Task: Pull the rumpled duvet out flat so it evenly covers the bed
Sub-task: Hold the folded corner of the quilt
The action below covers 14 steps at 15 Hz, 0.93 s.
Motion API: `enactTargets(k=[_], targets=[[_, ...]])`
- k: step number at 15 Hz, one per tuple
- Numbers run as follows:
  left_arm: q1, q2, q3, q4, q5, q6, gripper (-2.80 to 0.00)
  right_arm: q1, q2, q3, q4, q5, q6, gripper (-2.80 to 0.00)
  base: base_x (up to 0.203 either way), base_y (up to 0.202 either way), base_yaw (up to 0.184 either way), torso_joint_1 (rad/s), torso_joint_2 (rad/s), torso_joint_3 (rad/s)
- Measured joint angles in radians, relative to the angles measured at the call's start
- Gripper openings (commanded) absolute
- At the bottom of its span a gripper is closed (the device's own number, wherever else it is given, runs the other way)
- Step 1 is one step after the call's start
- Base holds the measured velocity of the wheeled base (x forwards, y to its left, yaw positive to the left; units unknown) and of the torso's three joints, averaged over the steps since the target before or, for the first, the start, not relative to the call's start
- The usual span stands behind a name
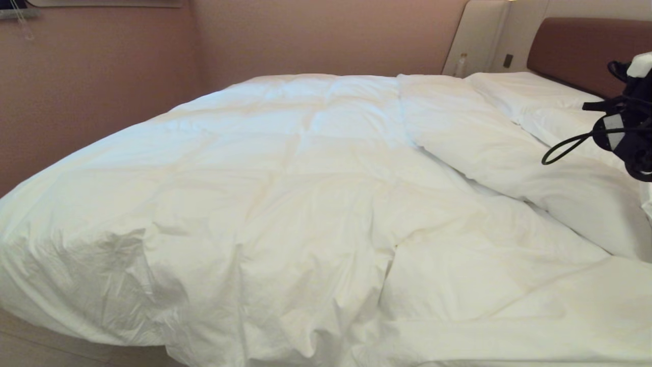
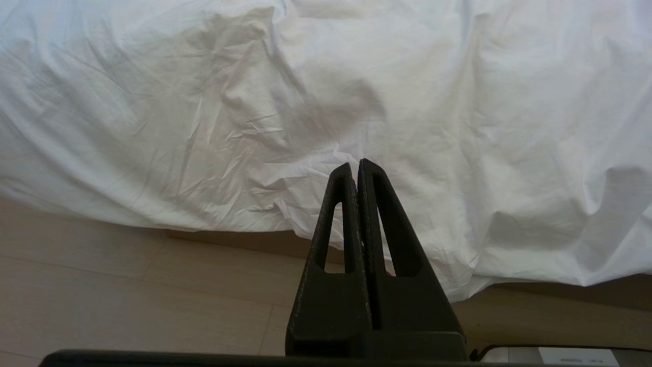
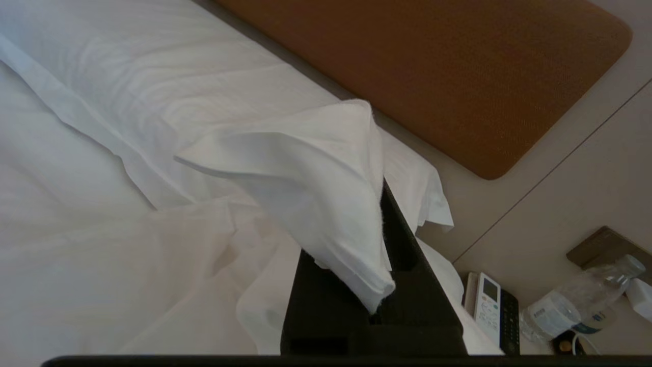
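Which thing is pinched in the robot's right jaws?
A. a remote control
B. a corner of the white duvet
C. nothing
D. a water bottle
B: in the right wrist view a corner of the duvet is clamped in the right gripper, near the headboard.

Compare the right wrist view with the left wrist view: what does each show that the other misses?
Only the right wrist view shows the right gripper shut on a corner of the duvet, plus the brown headboard, a remote control and a plastic bottle. Only the left wrist view shows the left gripper shut on nothing above the wooden floor. Both show white duvet.
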Motion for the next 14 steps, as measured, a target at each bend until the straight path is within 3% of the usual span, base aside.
enactTargets(k=[6, 14], targets=[[0.0, 0.0, 0.0, 0.0, 0.0, 0.0, -2.8, 0.045, -0.116, 0.095, 0.092, 0.113, 0.06, -2.8, 0.0, 0.0, 0.0, 0.0, 0.0, 0.0], [0.0, 0.0, 0.0, -0.001, 0.0, 0.0, -2.8, 0.133, -0.272, 0.122, 0.33, 0.399, 0.326, -2.8, 0.0, 0.0, 0.0, 0.0, 0.0, 0.0]])
